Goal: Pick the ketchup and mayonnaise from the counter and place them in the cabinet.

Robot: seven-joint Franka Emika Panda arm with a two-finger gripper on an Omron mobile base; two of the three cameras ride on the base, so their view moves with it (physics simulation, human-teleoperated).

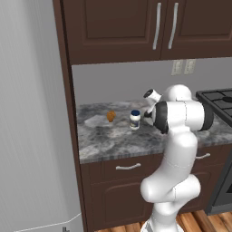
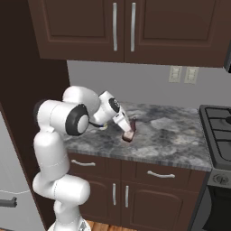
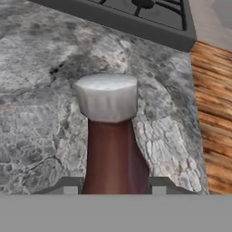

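Observation:
The ketchup [image 3: 113,154], a dark red-brown bottle with a pale cap, stands between my fingertips in the hand view. My gripper [image 3: 114,188] is shut on its body. From the right base view the gripper [image 2: 128,131] reaches down from the left and holds the ketchup [image 2: 130,136] low over the grey speckled counter [image 2: 171,140]. I cannot tell whether its base touches the slab. The mayonnaise [image 1: 134,119], a short white jar with a dark band, stands on the counter [image 1: 113,142] just left of my arm. The cabinet's arched door is in view.
A small orange-brown item [image 1: 110,116] lies on the counter left of the jar. A black stove [image 2: 219,126] adjoins the counter's right end. Paired-door wall cupboards [image 1: 149,27] hang overhead. A dark brown panel [image 1: 67,113] bounds the counter's left end.

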